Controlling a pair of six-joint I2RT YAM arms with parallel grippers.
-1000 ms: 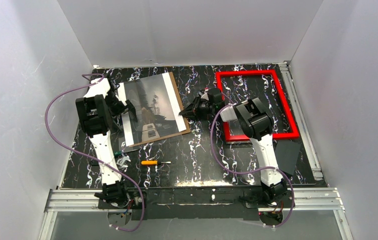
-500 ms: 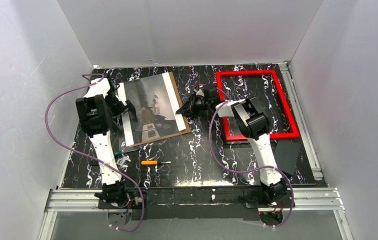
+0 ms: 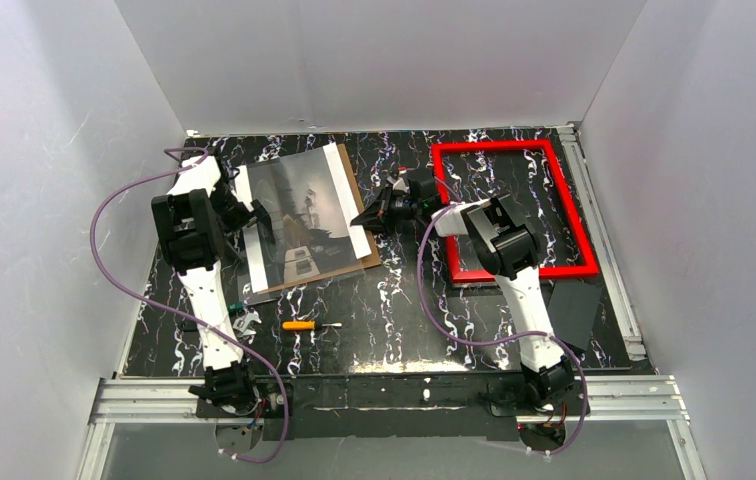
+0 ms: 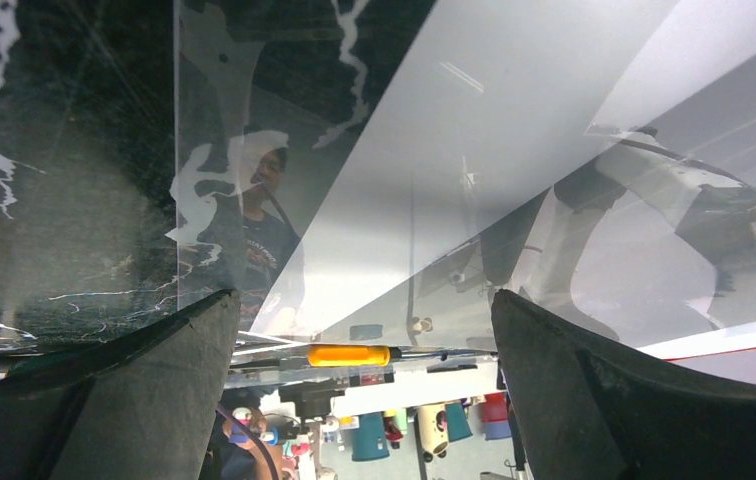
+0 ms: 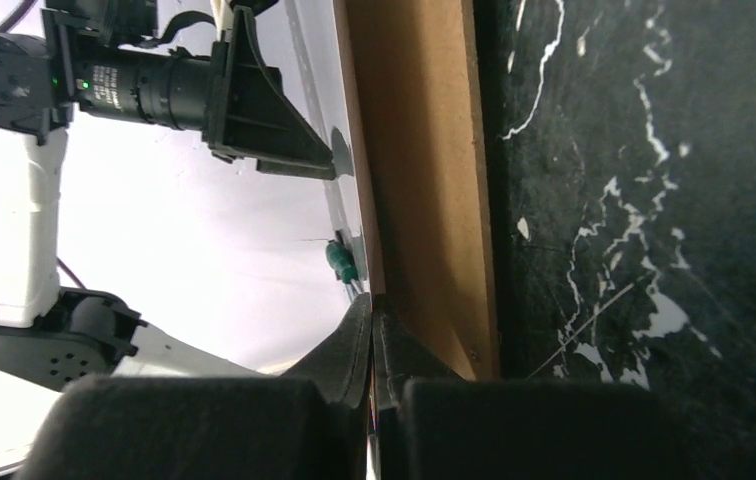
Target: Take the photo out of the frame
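The photo (image 3: 304,215), a dim grey print with white side strips, lies on a brown backing board (image 3: 357,185) at the table's left centre, outside the frame. The red frame (image 3: 494,148) lies flat at the back right. My right gripper (image 3: 362,222) is at the photo's right edge. In the right wrist view its jaws (image 5: 372,305) are pressed together on the thin edge of the glossy photo (image 5: 254,230), beside the board (image 5: 424,180). My left gripper (image 3: 259,225) is at the photo's left edge. It stands wide open (image 4: 362,295), with the shiny sheet (image 4: 434,170) ahead of it.
An orange-handled screwdriver (image 3: 299,325) lies in front of the photo and also shows in the left wrist view (image 4: 349,355). Small metal tools (image 3: 244,322) sit by the left arm. A dark flat sheet (image 3: 574,310) lies at the front right, below the frame.
My right gripper has shifted a little left, onto the photo's right edge, and its jaws have closed. The left arm and frame have not moved, but the photo's right side has shifted slightly left and back.
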